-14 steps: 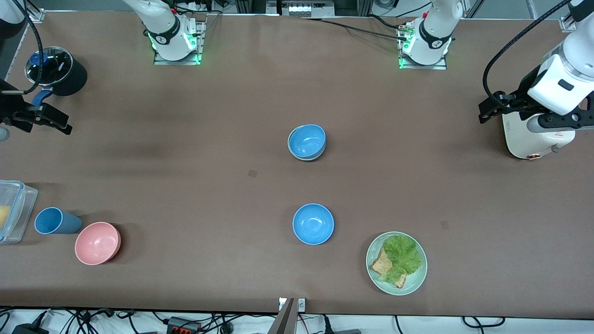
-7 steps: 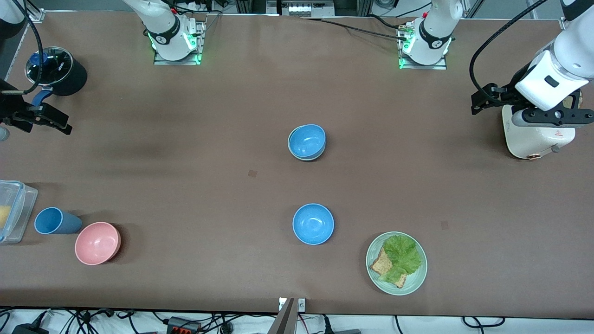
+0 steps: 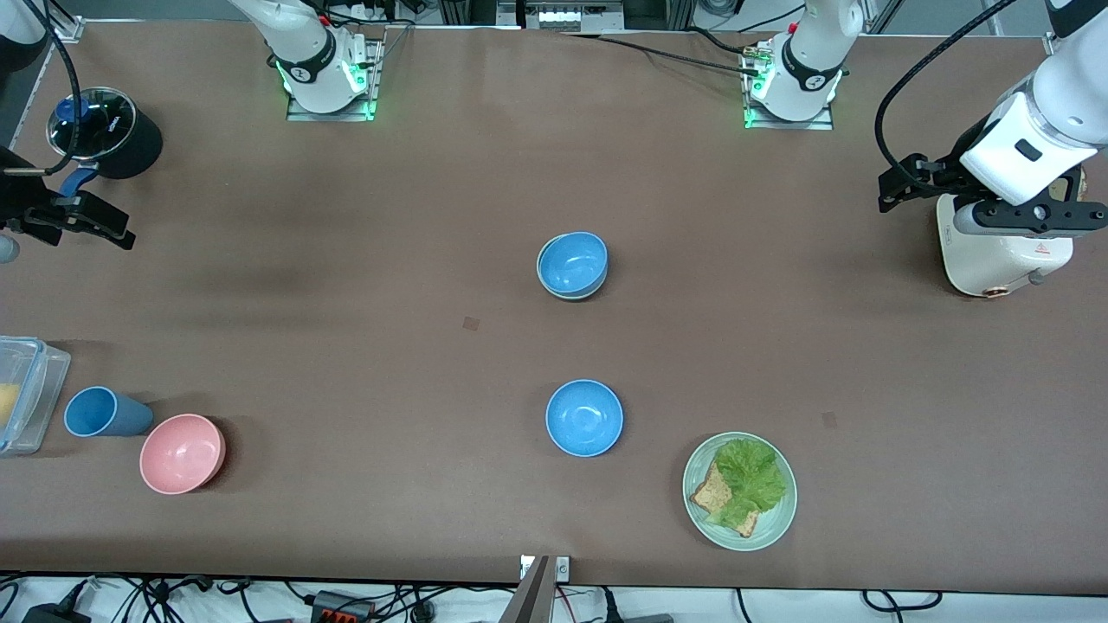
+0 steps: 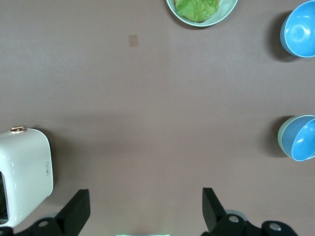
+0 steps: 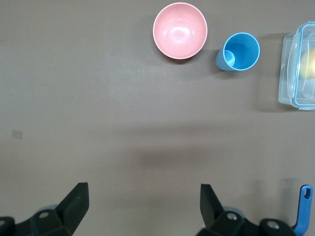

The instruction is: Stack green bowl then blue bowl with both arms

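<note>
Green bowl (image 3: 545,279): mostly hidden under nested blue bowl (image 3: 572,263).
Left gripper (image 4: 143,211): fingers spread, empty, beside toaster (image 3: 995,258); unchanged.
Right gripper (image 5: 141,209): fingers spread, empty, waiting.

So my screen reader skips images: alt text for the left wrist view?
Open left claw over bare brown table. Nearby: a blue bowl nested in a green bowl, a second blue bowl, a lettuce plate, a white toaster.

Table (image 3: 346,285): matt brown covering. Blue bowl (image 3: 572,264), green bowl (image 4: 281,138), pink bowl (image 3: 183,453): glossy, smooth. Container (image 5: 299,65): clear plastic.
</note>
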